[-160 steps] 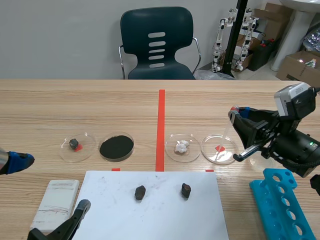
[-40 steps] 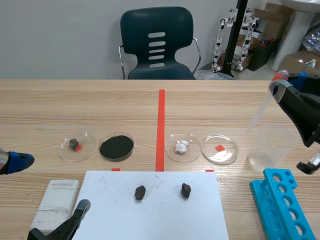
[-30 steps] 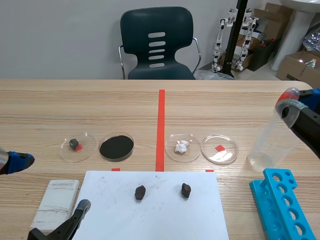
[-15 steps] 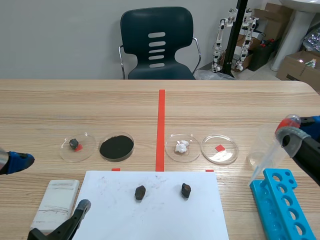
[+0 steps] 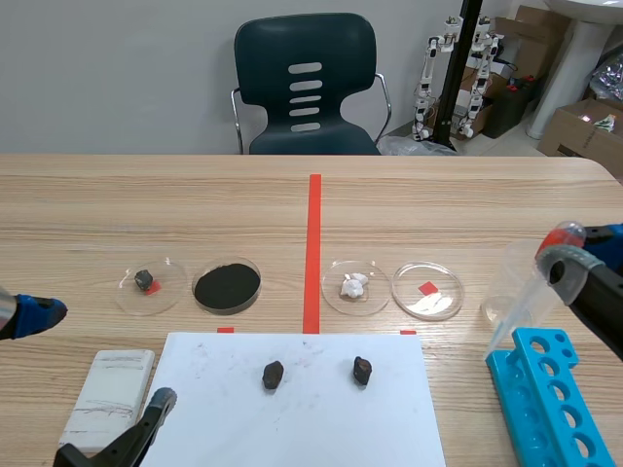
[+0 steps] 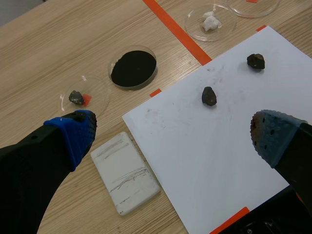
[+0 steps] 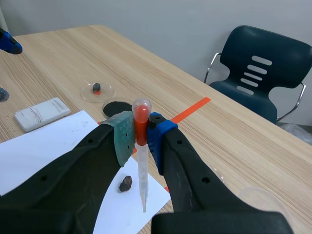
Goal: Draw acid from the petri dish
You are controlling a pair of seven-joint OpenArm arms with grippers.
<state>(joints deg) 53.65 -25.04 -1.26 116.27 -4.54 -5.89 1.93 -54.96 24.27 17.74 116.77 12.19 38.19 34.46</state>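
The acid petri dish point(image 5: 426, 290), clear with a red mark under it, lies right of the red tape line. My right gripper point(image 5: 576, 257) is off at the table's right edge, shut on a pipette point(image 5: 526, 297) with a red bulb. The pipette slants down to a tip near the blue tube rack point(image 5: 550, 399). In the right wrist view the pipette point(image 7: 142, 170) hangs upright between the pads of the right gripper point(image 7: 141, 129). My left gripper point(image 5: 97, 358) rests open at the near left; in its own view the left gripper point(image 6: 173, 136) stands above the white paper point(image 6: 219, 141).
A clear beaker point(image 5: 511, 287) stands behind the rack. Left of the acid dish are a dish with a white lump point(image 5: 355, 286), a black powder dish point(image 5: 227, 284) and a dish with a small rock point(image 5: 151, 283). Two dark rocks point(image 5: 273, 375) lie on the paper; a white block point(image 5: 107, 394) lies beside it.
The right gripper carried the pipette from the acid dish up past the beaker, then down toward the rack. In the last half second it has held still. The left arm has not moved.
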